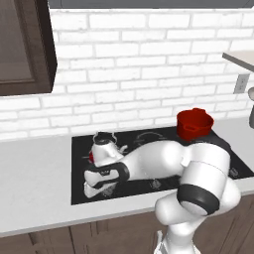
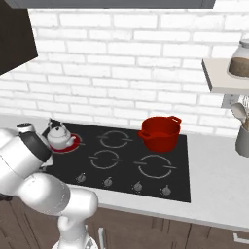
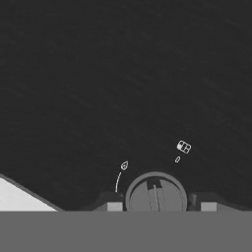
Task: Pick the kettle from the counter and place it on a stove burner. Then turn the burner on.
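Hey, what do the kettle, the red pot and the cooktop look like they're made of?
Kettle: probably polished metal, going by its silvery-white sheen, with a dark knob that may be plastic.
Red pot: likely enamelled metal or cast iron, judging by the even glossy red coat and thick walls.
Cooktop: apparently black glass, flat and smooth, with thin grey printed rings.
It is a render, so these are guesses.

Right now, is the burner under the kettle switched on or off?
On. The stove burner under the kettle glows red, while the other rings on the cooktop stay grey.
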You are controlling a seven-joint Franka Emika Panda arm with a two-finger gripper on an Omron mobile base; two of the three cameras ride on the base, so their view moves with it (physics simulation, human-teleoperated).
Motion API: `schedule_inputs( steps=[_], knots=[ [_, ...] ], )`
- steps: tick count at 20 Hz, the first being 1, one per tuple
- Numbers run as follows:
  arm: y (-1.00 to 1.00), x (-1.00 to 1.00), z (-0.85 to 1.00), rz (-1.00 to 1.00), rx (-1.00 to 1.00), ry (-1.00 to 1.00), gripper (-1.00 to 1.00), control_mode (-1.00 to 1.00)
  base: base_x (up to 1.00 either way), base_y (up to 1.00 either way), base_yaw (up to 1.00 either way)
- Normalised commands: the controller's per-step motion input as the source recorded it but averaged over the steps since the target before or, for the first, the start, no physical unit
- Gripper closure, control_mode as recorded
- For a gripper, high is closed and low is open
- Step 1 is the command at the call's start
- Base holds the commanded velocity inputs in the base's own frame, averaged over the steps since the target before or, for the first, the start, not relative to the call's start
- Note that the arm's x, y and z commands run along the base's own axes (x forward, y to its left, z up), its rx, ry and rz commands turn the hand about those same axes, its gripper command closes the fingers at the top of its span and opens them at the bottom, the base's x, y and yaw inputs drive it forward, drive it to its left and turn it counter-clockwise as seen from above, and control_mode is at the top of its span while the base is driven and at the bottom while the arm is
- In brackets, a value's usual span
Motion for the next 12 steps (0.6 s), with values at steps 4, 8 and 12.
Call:
schedule_inputs(
  steps=[4,8,12],
  knots=[
    [0.10,-0.28,-0.13,0.67,-0.12,0.00,1.00,-1.00,0.00,0.00,0.00],
    [0.01,-0.33,-0.07,0.53,-0.07,-0.02,1.00,-1.00,0.00,0.00,0.00],
    [0.00,0.00,0.00,0.00,0.00,0.00,1.00,-1.00,0.00,0.00,0.00]
  ],
)
